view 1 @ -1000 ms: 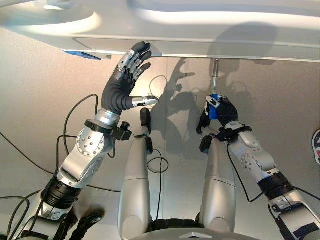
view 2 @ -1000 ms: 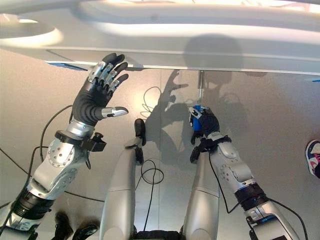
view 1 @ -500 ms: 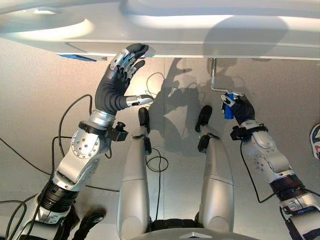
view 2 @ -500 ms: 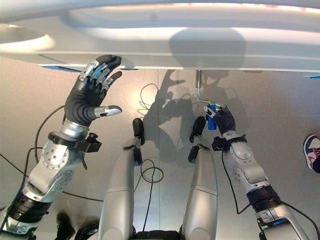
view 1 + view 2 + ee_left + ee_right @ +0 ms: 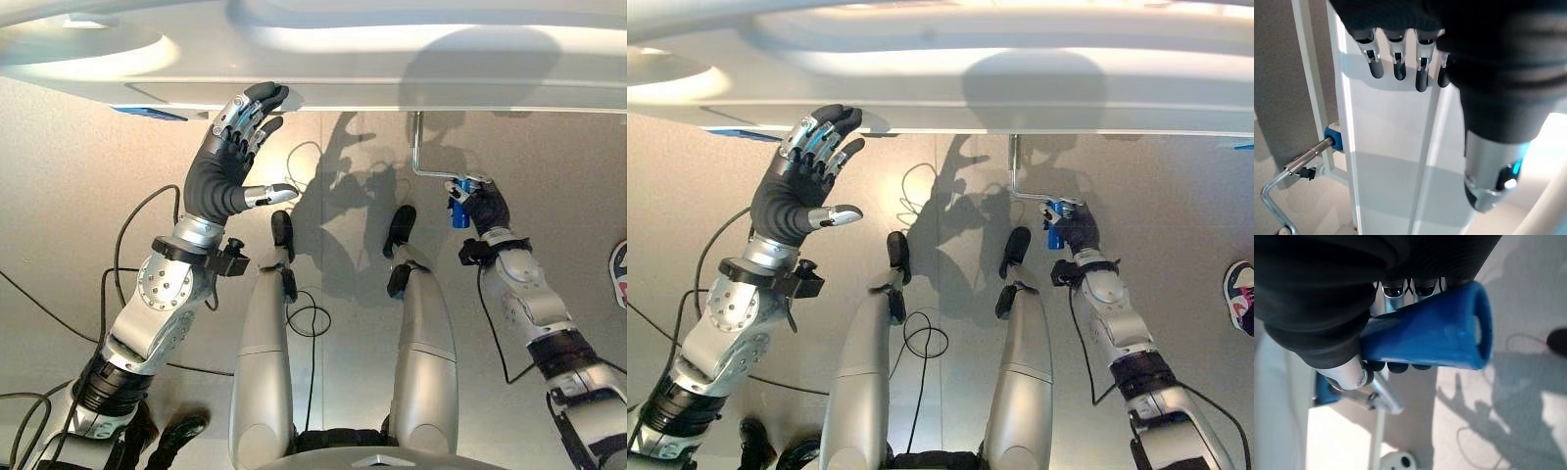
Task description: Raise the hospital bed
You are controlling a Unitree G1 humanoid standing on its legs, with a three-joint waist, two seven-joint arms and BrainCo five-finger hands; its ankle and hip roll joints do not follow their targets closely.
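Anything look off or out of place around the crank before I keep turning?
Nothing stands out. The right hand is curled round the blue crank handle, the metal crank arm looks intact, and the left hand rests open against the bed frame.

A hospital-style room or care-training space. A white hospital bed (image 5: pixel 392 59) stands over a plain grey floor (image 5: pixel 78 196). A metal crank (image 5: pixel 423 162) with a blue handle (image 5: pixel 458 210) hangs under its end.

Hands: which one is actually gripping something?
The right hand: its fingers curl round the crank's blue handle. The left hand is open, straight fingers against the bed's white footboard.
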